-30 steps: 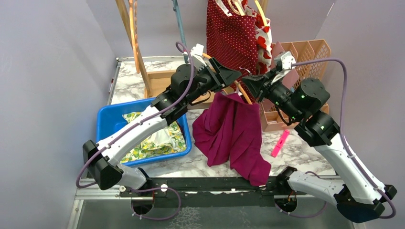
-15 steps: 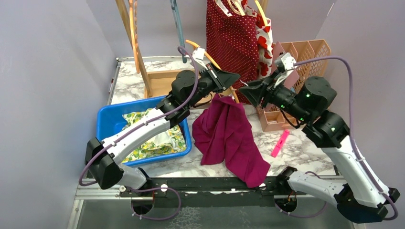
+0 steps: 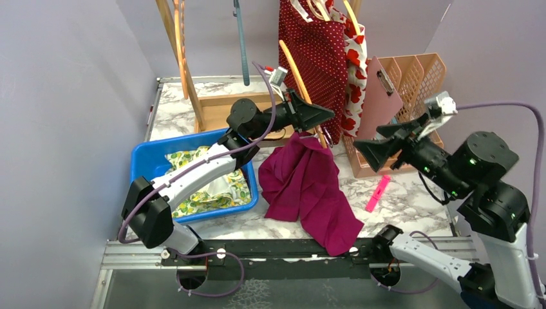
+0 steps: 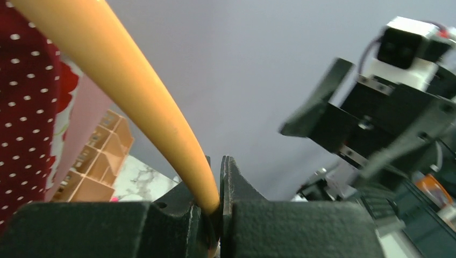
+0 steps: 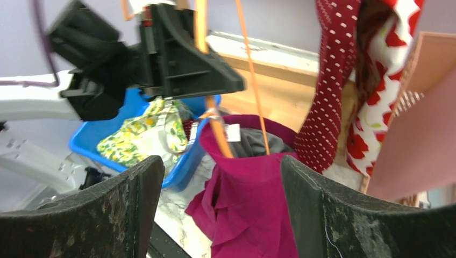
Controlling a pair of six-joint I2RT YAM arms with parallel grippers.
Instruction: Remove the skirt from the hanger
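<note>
Marble worktop (image 3: 412, 199) bears skirt (image 3: 302, 187) near its front edge; left pincer (image 3: 325, 117) clamps hanger (image 3: 291, 64), right pincer (image 3: 376, 138) released. Advised: lift hanger steadily.

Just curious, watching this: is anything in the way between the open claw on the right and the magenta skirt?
Nothing visible does. The right gripper is open and faces the skirt across a bare gap. The polka-dot dress hangs to one side, and the left gripper holds the hanger above.
</note>
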